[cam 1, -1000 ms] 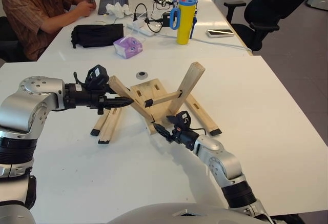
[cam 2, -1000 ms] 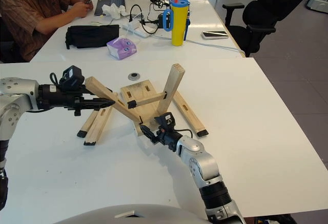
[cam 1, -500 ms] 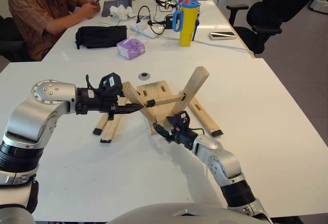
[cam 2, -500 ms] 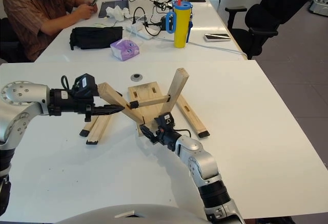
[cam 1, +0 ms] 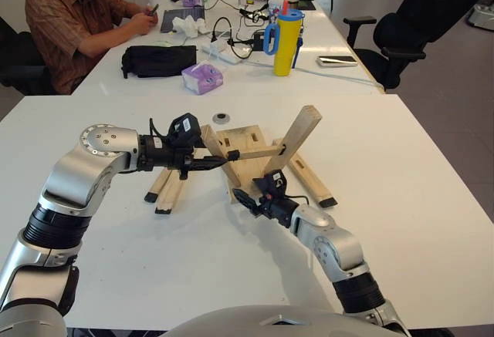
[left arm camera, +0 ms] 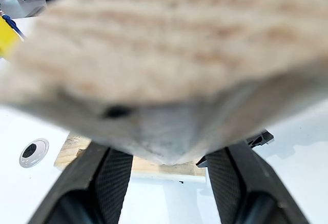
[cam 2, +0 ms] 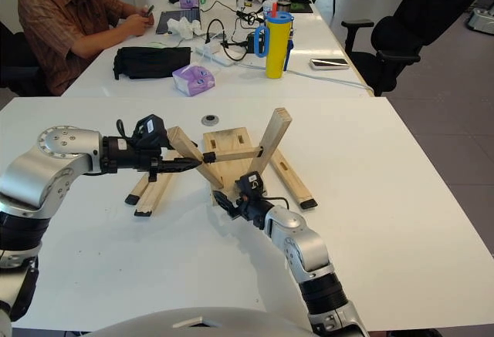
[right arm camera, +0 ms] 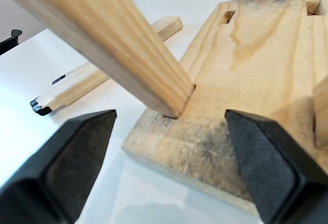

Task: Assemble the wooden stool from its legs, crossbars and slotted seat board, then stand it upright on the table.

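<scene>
The slotted seat board lies flat at the table's middle. Two legs stand slanted in its slots. My left gripper is shut on the left-leaning leg, which shows close between its fingers in the left wrist view. The other leg leans up to the right. A crossbar sits in that leg only, its black end still free beside the left-leaning one. My right gripper is open at the board's near edge, its fingers standing either side of it. One loose leg lies right of the board. Two more pieces lie on its left.
A round grommet sits in the table just behind the board. The far table carries a yellow bottle, a purple tissue pack, a black pouch and a phone. A black chair stands at the back right.
The whole picture has shifted, so the camera moved. Both grippers keep their places against the stool parts, but the left-leaning leg has swung right with my left gripper, toward the crossbar.
</scene>
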Robot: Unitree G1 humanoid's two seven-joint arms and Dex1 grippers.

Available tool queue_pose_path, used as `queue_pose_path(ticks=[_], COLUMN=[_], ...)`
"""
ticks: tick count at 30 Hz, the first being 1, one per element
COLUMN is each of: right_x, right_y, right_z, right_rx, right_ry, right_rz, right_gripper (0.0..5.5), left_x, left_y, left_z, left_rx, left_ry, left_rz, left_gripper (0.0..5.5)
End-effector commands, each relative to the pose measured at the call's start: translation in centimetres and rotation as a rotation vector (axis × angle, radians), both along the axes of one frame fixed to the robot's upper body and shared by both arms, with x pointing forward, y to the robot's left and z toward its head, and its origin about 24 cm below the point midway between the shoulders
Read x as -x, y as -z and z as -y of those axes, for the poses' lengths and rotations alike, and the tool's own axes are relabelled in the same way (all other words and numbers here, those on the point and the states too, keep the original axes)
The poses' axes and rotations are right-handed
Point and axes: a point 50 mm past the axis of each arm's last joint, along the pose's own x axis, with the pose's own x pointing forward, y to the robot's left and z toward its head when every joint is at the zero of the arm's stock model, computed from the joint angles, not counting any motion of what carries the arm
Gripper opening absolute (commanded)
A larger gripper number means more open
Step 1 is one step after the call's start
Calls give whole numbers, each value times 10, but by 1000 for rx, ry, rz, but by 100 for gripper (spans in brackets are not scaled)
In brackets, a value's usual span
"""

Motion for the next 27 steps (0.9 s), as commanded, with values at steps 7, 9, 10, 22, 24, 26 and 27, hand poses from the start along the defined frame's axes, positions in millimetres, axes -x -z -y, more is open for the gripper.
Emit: queue_pose_path(ticks=[7, 9, 10, 22, 24, 26, 27], right_x=[20, 23, 24, -27, -31, -37, -43], right_y=[-37, -63, -73, -175, -174, -131, -76], right_z=[15, 15, 14, -6, -6, -12, -15], right_rx=[-175, -189, -204, -46, -2, 124, 283], right_ry=[38, 23, 21, 183, 206, 164, 101], right_rz=[145, 268, 309, 919, 955, 841, 634], right_gripper=[327, 293, 279, 92, 61, 26, 23], left_x=[3, -1, -2, 5, 5, 5, 5], left_y=[65, 59, 57, 75, 75, 75, 76], left_z=[-9, -8, -7, -9, -7, -6, -5], left_rx=[-82, -26, -2, 139, 150, 158, 167], left_ry=[-61, -80, -84, -132, -134, -136, -137], left_rz=[-202, -183, -175, -205, -202, -199, -197], left_gripper=[203, 203, 203, 203, 203, 203, 203])
